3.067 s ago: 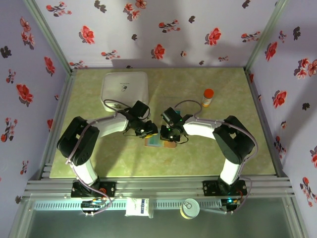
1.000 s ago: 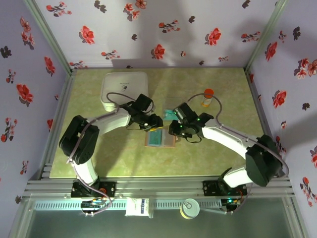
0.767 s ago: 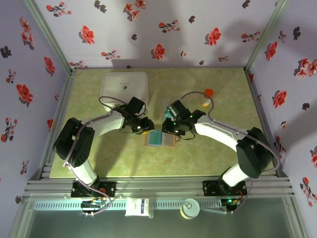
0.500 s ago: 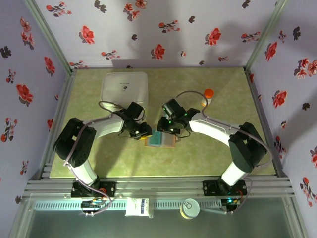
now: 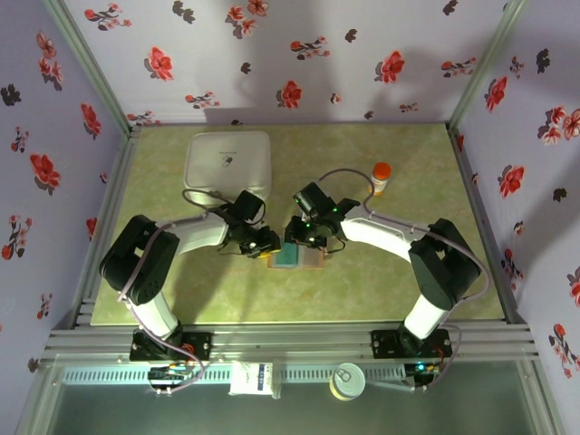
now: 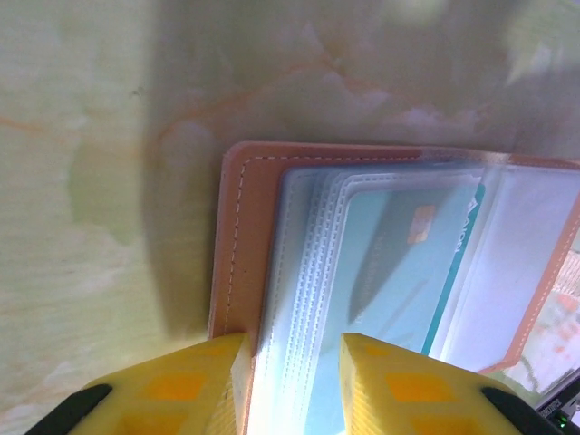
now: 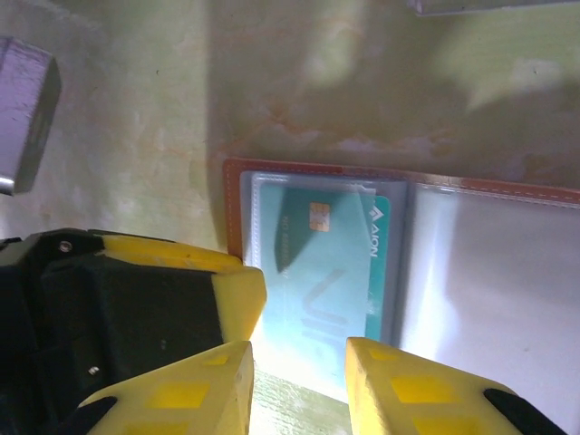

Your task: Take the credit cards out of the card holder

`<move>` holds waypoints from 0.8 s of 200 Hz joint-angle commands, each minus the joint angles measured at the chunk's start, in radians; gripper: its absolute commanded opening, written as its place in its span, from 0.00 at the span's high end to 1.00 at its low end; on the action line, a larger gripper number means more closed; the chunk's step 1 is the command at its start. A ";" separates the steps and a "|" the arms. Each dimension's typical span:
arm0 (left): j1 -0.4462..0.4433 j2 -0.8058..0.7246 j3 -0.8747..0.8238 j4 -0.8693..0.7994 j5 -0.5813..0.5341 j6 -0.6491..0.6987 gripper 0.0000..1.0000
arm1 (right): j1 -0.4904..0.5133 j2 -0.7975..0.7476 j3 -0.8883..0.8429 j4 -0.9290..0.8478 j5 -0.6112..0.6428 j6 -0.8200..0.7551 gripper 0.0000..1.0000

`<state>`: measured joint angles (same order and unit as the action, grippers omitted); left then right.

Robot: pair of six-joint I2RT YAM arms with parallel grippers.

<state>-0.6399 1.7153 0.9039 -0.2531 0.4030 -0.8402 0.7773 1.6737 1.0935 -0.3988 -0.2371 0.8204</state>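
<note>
The credit cards [image 7: 317, 272], of which we are making out one thin teal card with a gold chip, are sitting inside the clear sleeves of the small reddish-brown leather card holder [image 6: 237, 245], which is lying open and flat on the green marbled table [image 5: 381, 290] between the two arms. The left gripper [image 6: 294, 349] is straddling the holder's stitched edge with the fanned sleeve edges in its gap. The right gripper [image 7: 294, 358] is bracketing the near end of the teal card's pocket. Both pairs of yellow jaws are standing partly spread, and we cannot tell whether either is actually pinching anything. We are judging the main risk to be a grip that takes sleeve and card together, so the whole holder would be dragging or lifting instead of releasing the card. If the left fingers are pressing over the pocket, they may be clamping the card in place. The heads are also working very near each other, so they could be bumping.
</note>
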 commanded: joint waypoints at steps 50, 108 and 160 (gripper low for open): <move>-0.003 -0.070 0.017 -0.065 -0.041 -0.005 0.71 | 0.008 0.012 -0.015 0.058 -0.039 0.012 0.68; -0.003 -0.037 0.055 -0.069 -0.017 -0.001 0.79 | 0.002 0.048 -0.043 0.109 -0.070 0.016 0.71; -0.003 0.015 0.035 -0.048 0.011 0.008 0.84 | -0.015 0.077 -0.063 0.127 -0.082 0.011 0.72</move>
<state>-0.6415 1.6951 0.9401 -0.2955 0.3943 -0.8398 0.7738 1.7290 1.0492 -0.2901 -0.2974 0.8230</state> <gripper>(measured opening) 0.164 0.278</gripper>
